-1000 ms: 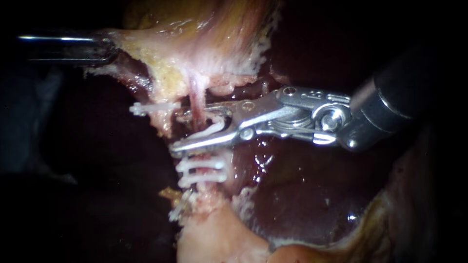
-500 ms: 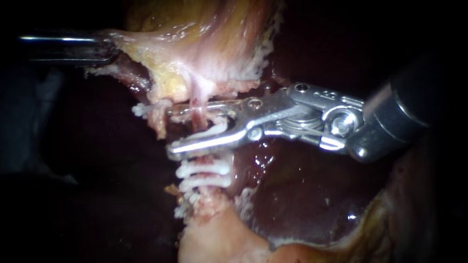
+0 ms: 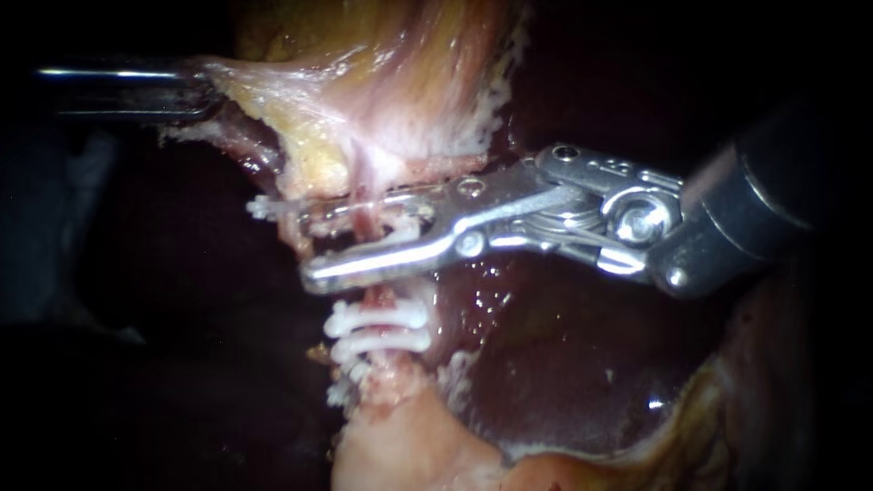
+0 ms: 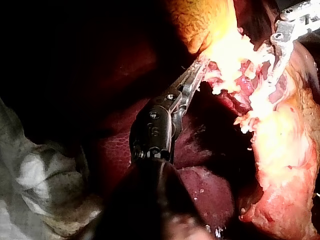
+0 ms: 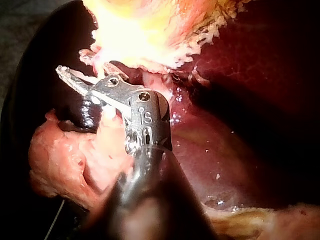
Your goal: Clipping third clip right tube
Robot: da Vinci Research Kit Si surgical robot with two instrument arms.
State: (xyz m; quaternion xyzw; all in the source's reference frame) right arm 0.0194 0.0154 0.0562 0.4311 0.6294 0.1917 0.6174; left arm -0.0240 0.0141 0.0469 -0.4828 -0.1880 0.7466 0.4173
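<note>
A thin pink tube (image 3: 364, 185) runs down from the gallbladder (image 3: 382, 73) to paler tissue below. My right instrument (image 3: 306, 239) reaches in from the right with its jaws on either side of this tube. They hold a white clip (image 3: 400, 235) that lies between them. Two white clips (image 3: 377, 319) sit shut on the same tube just under the lower jaw. My left instrument (image 4: 199, 67) comes in at the upper left, its jaws shut on the gallbladder's edge and holding it taut. Which tube is the right one I cannot tell.
Dark red liver (image 3: 564, 364) lies behind and under the right instrument. Another white clip (image 3: 341, 393) shows lower down beside the pale tissue stump (image 3: 400, 445). In the left wrist view, gauze (image 4: 35, 175) lies beside the left shaft.
The right instrument's jaws have slid further across the tube and stand a little closer together. The left instrument has stayed where it was.
</note>
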